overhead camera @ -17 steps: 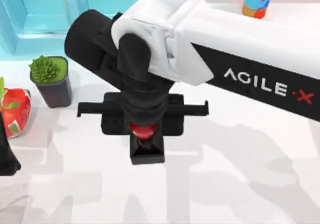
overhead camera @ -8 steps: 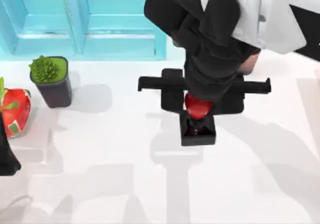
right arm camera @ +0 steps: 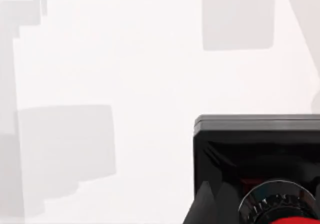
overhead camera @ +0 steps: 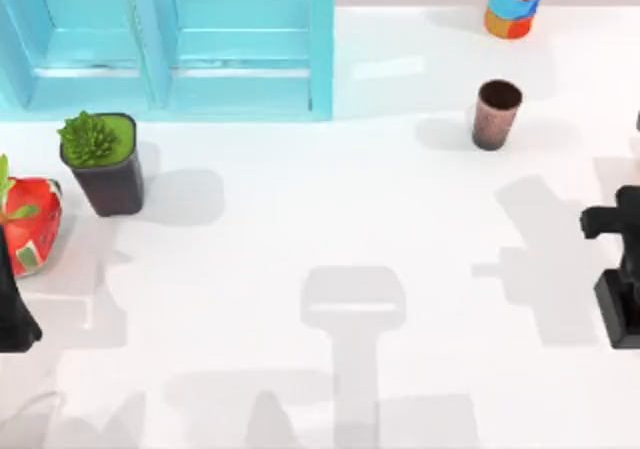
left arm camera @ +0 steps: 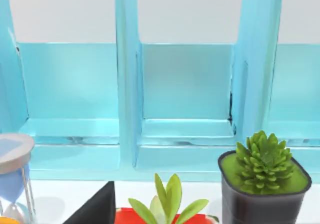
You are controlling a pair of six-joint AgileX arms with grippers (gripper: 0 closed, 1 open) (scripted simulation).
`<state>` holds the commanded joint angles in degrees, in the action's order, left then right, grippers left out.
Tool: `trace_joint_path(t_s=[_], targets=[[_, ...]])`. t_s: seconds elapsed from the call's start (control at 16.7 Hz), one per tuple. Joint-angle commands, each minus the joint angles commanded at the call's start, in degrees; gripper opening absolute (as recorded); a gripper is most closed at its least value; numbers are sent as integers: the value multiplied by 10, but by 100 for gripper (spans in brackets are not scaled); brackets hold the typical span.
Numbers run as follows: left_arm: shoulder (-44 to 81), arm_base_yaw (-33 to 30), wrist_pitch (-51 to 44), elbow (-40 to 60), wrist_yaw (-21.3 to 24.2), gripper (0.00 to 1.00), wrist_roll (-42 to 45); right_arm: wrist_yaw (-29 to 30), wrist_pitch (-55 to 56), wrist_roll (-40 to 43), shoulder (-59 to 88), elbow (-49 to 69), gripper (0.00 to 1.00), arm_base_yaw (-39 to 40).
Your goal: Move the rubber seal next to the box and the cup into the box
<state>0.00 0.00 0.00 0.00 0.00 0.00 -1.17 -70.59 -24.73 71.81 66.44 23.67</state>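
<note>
The rubber seal's black square base (overhead camera: 620, 311) shows at the table's far right edge, and my right gripper (overhead camera: 632, 269) is shut on its knob above the table. The right wrist view looks down on the black block (right arm camera: 260, 149) with the red knob (right arm camera: 285, 219) at the frame's rim. The cup (overhead camera: 497, 114), a dark brown tumbler, stands upright at the back right, apart from the gripper. At the back left stands the turquoise box (overhead camera: 320, 39), whose open compartments (left arm camera: 187, 84) face the left wrist camera. My left arm (overhead camera: 10, 309) is parked at the left edge.
A black pot with a green plant (overhead camera: 103, 164) and a red strawberry carton (overhead camera: 28, 224) stand at the left, in front of the box. An orange-and-blue striped cylinder (overhead camera: 513, 1) stands at the back right. An hourglass (left arm camera: 12, 174) is beside the box.
My right arm has swept from the middle of the table to the far right edge, carrying the rubber seal with it. The cup, hidden under the arm before, is now uncovered.
</note>
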Motion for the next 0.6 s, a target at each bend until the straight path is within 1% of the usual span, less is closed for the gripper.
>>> trace_joint_path(t_s=[0.12,0.24,0.6], targets=[[0,0,0,0,0,100,0,-13,-2,47,-59,-60,0,-45],[0,0,0,0,0,100,0,-22,-4,78,-95,-96,0,-75],[0,0,0,0,0,100,0,-24,-4,87,-103,-106,0,-83]])
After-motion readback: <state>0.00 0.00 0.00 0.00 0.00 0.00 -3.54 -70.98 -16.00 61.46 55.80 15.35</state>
